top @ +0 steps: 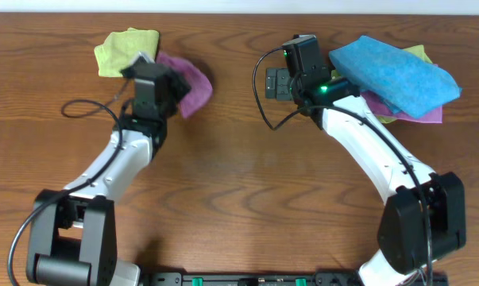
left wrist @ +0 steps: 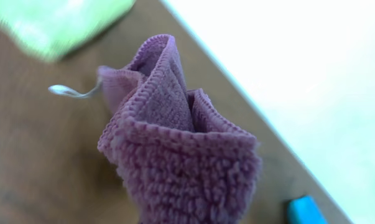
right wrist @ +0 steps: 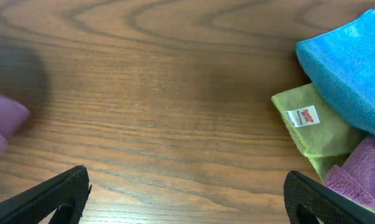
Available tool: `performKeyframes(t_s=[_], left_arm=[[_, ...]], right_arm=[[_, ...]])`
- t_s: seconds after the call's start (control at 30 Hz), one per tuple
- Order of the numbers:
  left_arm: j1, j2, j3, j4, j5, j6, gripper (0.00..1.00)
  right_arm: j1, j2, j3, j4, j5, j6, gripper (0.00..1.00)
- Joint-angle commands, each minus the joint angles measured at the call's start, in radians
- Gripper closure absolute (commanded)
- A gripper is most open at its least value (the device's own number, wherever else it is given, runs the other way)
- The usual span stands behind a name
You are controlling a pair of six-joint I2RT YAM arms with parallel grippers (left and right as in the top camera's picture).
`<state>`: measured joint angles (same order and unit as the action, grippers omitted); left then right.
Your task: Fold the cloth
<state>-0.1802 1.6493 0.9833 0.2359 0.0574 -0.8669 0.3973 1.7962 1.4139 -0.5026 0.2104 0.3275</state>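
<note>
The magenta-purple cloth (top: 190, 87) is bunched up at the back left of the table, in my left gripper (top: 164, 79). In the left wrist view the cloth (left wrist: 181, 155) fills the middle of the frame as upright folds rising from the jaws, with its small white tag (left wrist: 68, 92) sticking out to the left. The fingers themselves are hidden by the cloth. My right gripper (top: 277, 82) is open and empty over bare wood (right wrist: 187, 199). The cloth's edge shows at the far left of the right wrist view (right wrist: 0, 121).
A light green cloth (top: 124, 49) lies just behind the left gripper. At the back right is a pile: a bright blue cloth (top: 394, 75) on top of a green one (right wrist: 311, 124) and another purple one (right wrist: 355, 180). The table's far edge is close behind.
</note>
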Motion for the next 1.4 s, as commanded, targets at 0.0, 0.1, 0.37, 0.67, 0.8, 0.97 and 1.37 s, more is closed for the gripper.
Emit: performKeyframes(t_s=[0.0, 0.1, 0.37, 0.67, 0.8, 0.97, 1.37], left_arm=[[0.034, -0.023, 0.082, 0.004, 0.028, 0.053, 0.94], [0.065, -0.023, 0.117, 0.004, 0.047, 0.054, 0.94], [0.176, -0.023, 0.148, 0.008, 0.044, 0.079, 0.94], [0.246, 0.031, 0.148, 0.240, 0.003, 0.106, 0.94], [0.246, 0.102, 0.148, 0.338, -0.001, 0.080, 0.94], [0.246, 0.197, 0.148, 0.475, -0.056, 0.063, 0.94], [0.243, 0.349, 0.204, 0.584, -0.154, 0.066, 0.94]], right_arm=[[0.003, -0.016, -0.004, 0.002, -0.009, -0.014, 0.01], [0.003, -0.016, -0.004, 0.001, -0.010, -0.014, 0.01], [0.003, -0.016, -0.004, -0.010, -0.021, -0.014, 0.01], [0.003, -0.016, -0.004, -0.005, -0.035, -0.015, 0.01], [0.003, -0.016, -0.004, -0.002, -0.035, -0.023, 0.01], [0.003, -0.016, -0.004, 0.002, -0.035, -0.055, 0.01], [0.003, -0.016, -0.004, 0.002, -0.035, -0.170, 0.01]])
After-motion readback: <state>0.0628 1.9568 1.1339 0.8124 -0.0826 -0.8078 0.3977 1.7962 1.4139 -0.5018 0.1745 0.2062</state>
